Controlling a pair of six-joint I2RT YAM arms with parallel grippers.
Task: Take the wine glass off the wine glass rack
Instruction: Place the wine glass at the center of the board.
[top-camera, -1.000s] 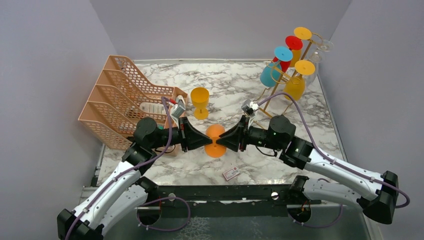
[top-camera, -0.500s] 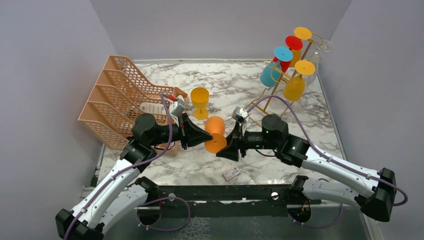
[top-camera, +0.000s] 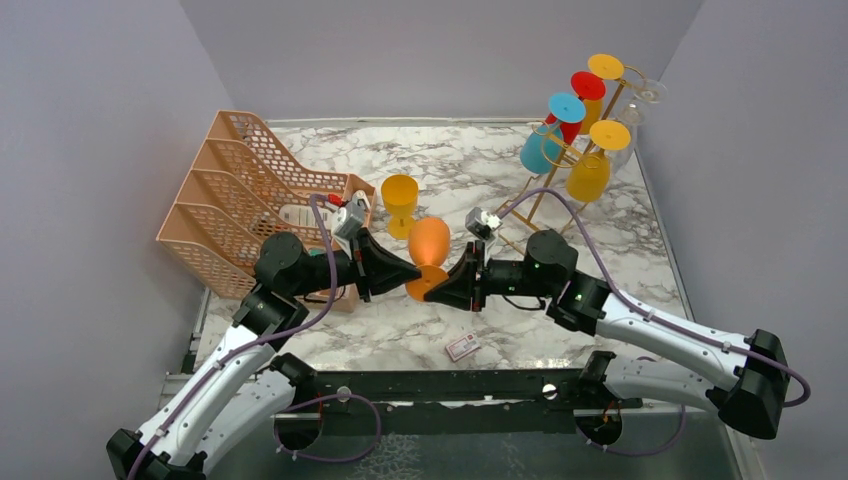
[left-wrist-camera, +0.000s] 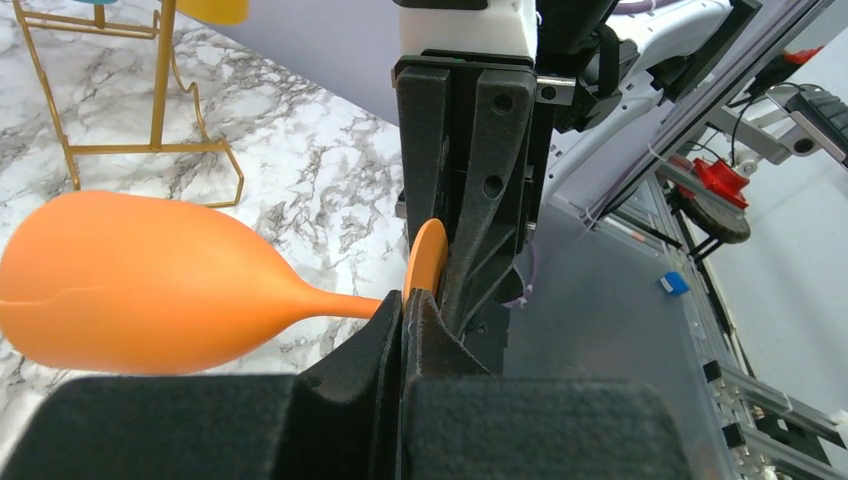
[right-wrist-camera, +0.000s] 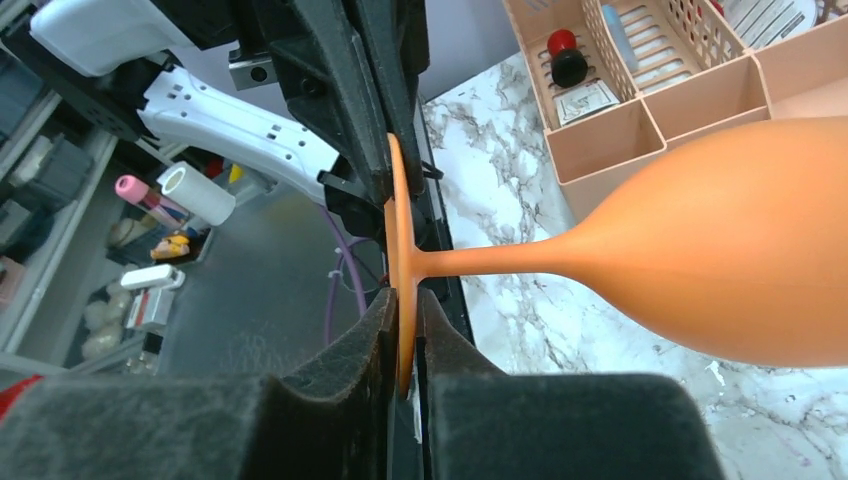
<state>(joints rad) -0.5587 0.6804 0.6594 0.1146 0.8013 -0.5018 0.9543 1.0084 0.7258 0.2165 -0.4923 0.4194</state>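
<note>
An orange wine glass hangs over the marble table between both arms, bowl pointing away, foot toward me. My right gripper is shut on the rim of the foot disc, seen edge-on between its fingers. My left gripper meets the same foot from the other side, jaws pressed together at the disc's edge where the stem ends. The bowl lies behind the foot. The gold wire wine glass rack stands back right, carrying teal, red and yellow glasses.
A yellow glass stands upright just behind the held glass. The peach mesh organizer fills the left side, close to my left arm. A small card lies near the front edge. Grey walls enclose the table.
My right gripper opened, then shut again on the foot. The glass stayed held by its foot, and both grippers moved only slightly, the left one upward.
</note>
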